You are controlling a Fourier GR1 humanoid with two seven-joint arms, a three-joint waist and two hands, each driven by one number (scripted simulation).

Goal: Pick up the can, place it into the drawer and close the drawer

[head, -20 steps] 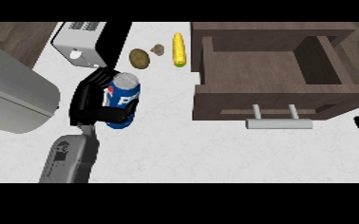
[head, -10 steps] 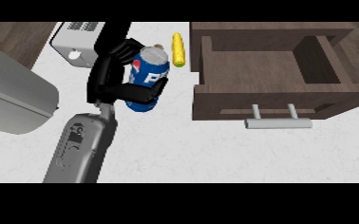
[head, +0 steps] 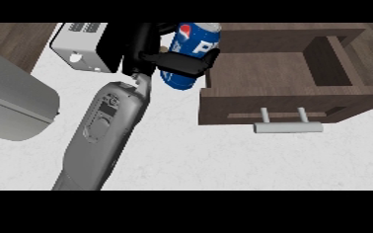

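Observation:
A blue can (head: 191,54) with a red, white and blue logo is held tilted above the counter, just left of the open drawer's left wall. My left hand (head: 157,54) is curled round it, black fingers wrapping its middle. The grey left forearm (head: 102,128) runs up from the lower left. The brown wooden drawer (head: 280,98) stands open at the right, its inside bare, a grey bar handle (head: 287,127) on its front. My right hand shows nowhere.
A white toaster (head: 80,47) stands at the upper left, partly behind the hand. A grey rounded object (head: 22,103) fills the left edge. White countertop (head: 218,163) stretches in front of the drawer.
My left hand has carried the can up and to the right, from the counter's left part to the drawer's left wall. The small items behind it are now hidden.

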